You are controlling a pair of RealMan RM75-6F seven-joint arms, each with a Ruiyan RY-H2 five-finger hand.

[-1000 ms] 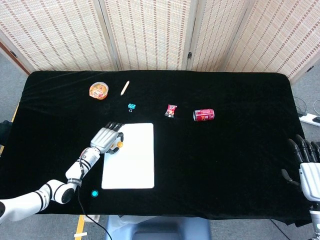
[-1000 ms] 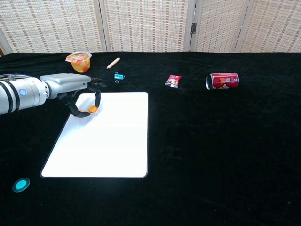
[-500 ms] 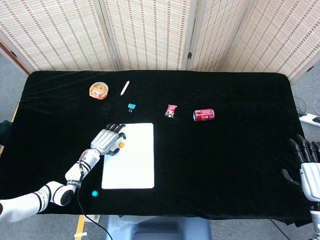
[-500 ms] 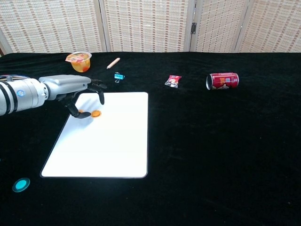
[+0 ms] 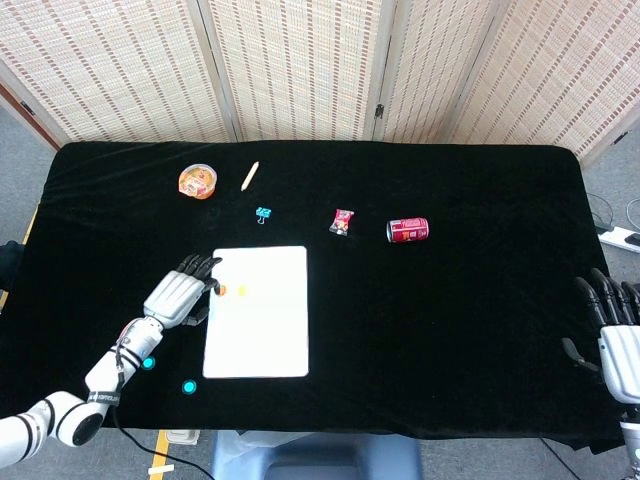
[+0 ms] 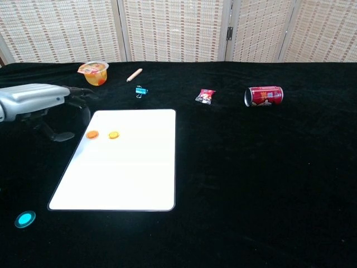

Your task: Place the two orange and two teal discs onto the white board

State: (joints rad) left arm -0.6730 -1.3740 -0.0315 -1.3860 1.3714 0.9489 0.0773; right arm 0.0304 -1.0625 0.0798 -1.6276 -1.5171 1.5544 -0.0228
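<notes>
**Teal discs outstanding: risk of disturbing placed orange discs**

While your left hand (image 5: 178, 296) hovers empty at left of frame, fingers loosely spread, two teal discs (image 5: 189, 387) lie on the cloth at lower left. Both orange discs (image 6: 114, 134) sit near the white board's (image 5: 262, 335) upper-left corner; a careless return could sweep them off. Right hand (image 5: 612, 325), far right, fingers extended, holds nothing.

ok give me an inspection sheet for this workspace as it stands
surface: black cloth-covered table.
job's things: two small orange discs on flat white rectangular board; two teal discs off it, on cloth.
clutter: orange jelly cup, wooden peg, teal binder clip, red sweet wrapper, red drink can lying sideways.
hands: left hand empty beside board; right hand empty at table edge.
cables: power strip on floor.
surroundings: woven folding screens.
</notes>
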